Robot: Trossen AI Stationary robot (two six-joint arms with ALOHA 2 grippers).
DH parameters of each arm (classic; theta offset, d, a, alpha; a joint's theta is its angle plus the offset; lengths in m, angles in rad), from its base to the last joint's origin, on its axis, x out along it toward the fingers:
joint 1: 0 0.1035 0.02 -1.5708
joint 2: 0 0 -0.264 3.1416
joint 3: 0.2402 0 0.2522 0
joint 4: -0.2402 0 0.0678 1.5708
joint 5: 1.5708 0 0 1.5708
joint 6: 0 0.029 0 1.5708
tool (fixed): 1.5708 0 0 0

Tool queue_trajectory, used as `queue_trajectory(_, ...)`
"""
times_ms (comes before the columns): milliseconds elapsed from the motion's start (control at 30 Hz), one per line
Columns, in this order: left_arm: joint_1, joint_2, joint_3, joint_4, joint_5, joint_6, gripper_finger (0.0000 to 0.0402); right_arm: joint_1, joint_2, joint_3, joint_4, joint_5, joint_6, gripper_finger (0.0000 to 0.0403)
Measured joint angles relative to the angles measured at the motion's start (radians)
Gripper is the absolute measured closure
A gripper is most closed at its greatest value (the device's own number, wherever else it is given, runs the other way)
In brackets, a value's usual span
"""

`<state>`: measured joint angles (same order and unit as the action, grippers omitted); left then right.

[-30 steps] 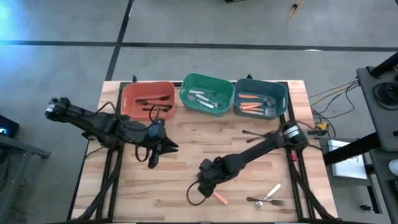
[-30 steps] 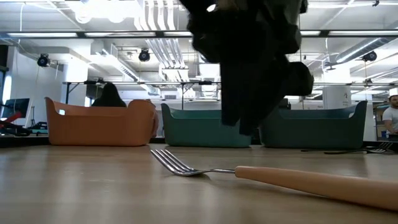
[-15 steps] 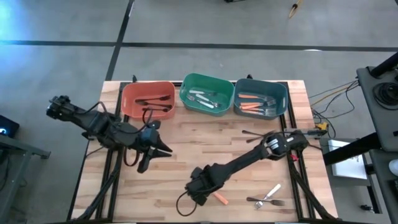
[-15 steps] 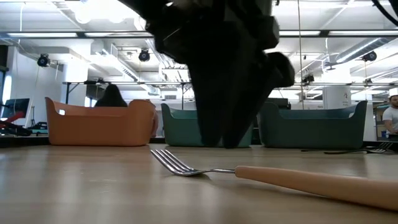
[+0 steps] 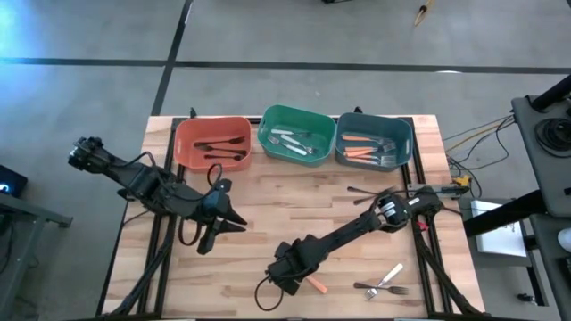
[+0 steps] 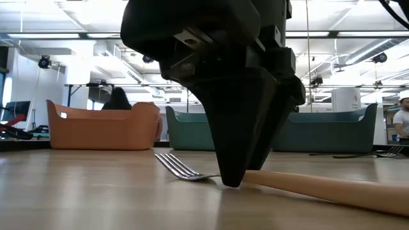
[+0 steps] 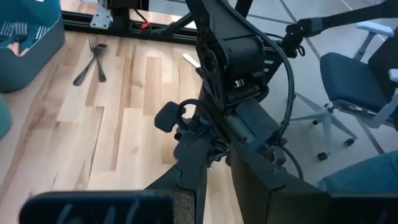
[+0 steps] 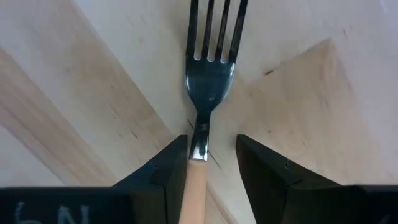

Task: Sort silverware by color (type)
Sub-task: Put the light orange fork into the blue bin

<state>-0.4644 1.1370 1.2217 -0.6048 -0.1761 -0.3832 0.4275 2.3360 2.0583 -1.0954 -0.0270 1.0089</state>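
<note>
- Grey floor [image 5: 294, 36] with dark seams.
- Ceiling lights [image 6: 96, 13], ducts, white walls.
- Blue office chair [image 7: 354, 81].
- Wood-plank surface [image 5: 294, 209].

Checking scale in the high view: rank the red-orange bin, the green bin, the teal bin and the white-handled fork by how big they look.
1-3. Red-orange bin, green bin and teal bin: too alike to rank.
4. White-handled fork, far smaller.

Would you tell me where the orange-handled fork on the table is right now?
In the high view, the orange-handled fork lies near the table's front edge, between the open right gripper's fingers.
</note>
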Motion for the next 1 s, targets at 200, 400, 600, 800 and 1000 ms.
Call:
queue_trajectory(200, -0.002, 0.017, 0.0, 0.0, 0.0, 0.0, 0.0348, -0.001, -0.002, -0.013, -0.002, 0.002, -0.008, 0.0323)
queue_trajectory(400, -0.005, 0.025, 0.0, 0.0, 0.0, 0.0, 0.0348, -0.003, -0.003, -0.029, -0.004, 0.002, -0.025, 0.0384)
queue_trajectory(600, -0.006, 0.024, 0.0, -0.001, 0.0, -0.001, 0.0348, -0.004, -0.052, -0.015, -0.044, 0.045, -0.081, 0.0387)
queue_trajectory(800, -0.006, 0.024, 0.0, -0.001, -0.002, 0.015, 0.0348, -0.034, -0.191, -0.008, -0.07, 0.216, -0.136, 0.0388)
queue_trajectory(1000, -0.006, 0.024, 0.001, 0.011, -0.078, 0.035, 0.0348, -0.102, -0.314, -0.01, -0.262, 0.407, -0.196, 0.0389)
